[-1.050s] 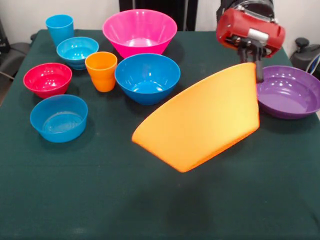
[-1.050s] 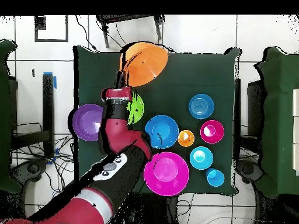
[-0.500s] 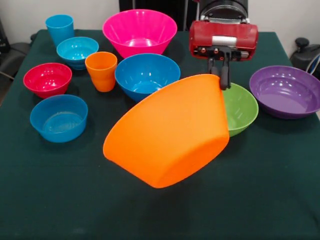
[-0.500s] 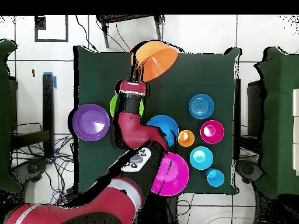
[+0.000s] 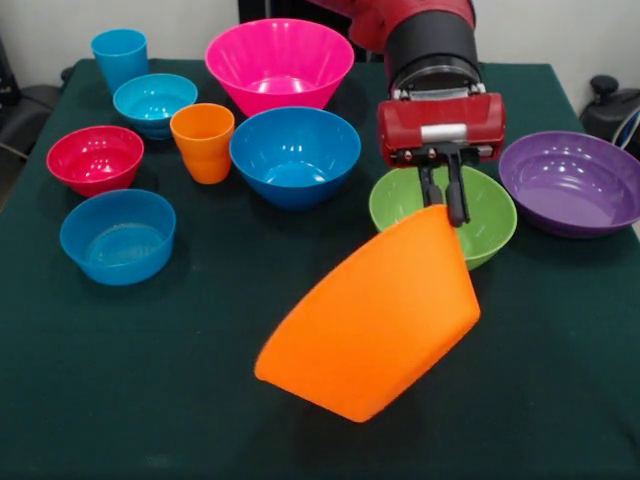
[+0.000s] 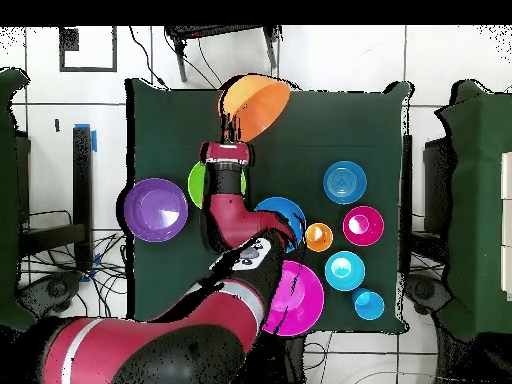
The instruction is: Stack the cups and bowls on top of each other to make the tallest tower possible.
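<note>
Since half a second ago we see the big orange bowl [image 5: 375, 320] lower and nearer the front of the surface [image 5: 150, 390], swung toward the right, so that most of the green bowl [image 5: 485, 215] now shows behind it. Our hand [image 5: 444, 205] is pinched shut on the orange bowl's upper rim, one finger on each side of the wall, and the bowl hangs tilted in the air, its flat bottom turned down and toward the camera. In the overhead view the same bowl [image 6: 256, 102] sits near the surface's far edge with the hand [image 6: 233, 128] at its rim.

We see no tower built; every other piece stands alone on the dark green cloth. The purple bowl [image 5: 572, 183] stands at the right edge, just beside the green one. The pink bowl [image 5: 279, 62] stands at the back, with the large blue bowl [image 5: 295, 155] in front of it. The orange cup [image 5: 202, 142] stands upright just left of the large blue bowl. The light blue cup [image 5: 119, 57] stands upright in the back left corner, with a small light blue bowl [image 5: 154, 103] in front of it. The small red bowl [image 5: 95, 158] is at the left, and another small blue bowl [image 5: 118, 236] sits in front of that.
</note>
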`<action>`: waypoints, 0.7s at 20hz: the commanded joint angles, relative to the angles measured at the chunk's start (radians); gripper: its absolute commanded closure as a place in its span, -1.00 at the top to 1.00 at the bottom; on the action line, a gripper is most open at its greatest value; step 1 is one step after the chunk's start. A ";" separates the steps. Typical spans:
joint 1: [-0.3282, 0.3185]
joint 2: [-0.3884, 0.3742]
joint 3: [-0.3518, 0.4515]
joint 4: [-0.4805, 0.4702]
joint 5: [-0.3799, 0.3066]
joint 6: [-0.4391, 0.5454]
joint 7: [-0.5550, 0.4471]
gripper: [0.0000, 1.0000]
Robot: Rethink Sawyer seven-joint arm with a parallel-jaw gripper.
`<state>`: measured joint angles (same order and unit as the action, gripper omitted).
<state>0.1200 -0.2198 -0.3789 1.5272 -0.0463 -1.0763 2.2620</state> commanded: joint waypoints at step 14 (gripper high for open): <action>-0.051 0.050 0.250 -0.118 -0.137 0.030 0.217 -1.00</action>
<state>0.1104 -0.1840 -0.2843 1.4885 -0.1090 -1.0794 2.2620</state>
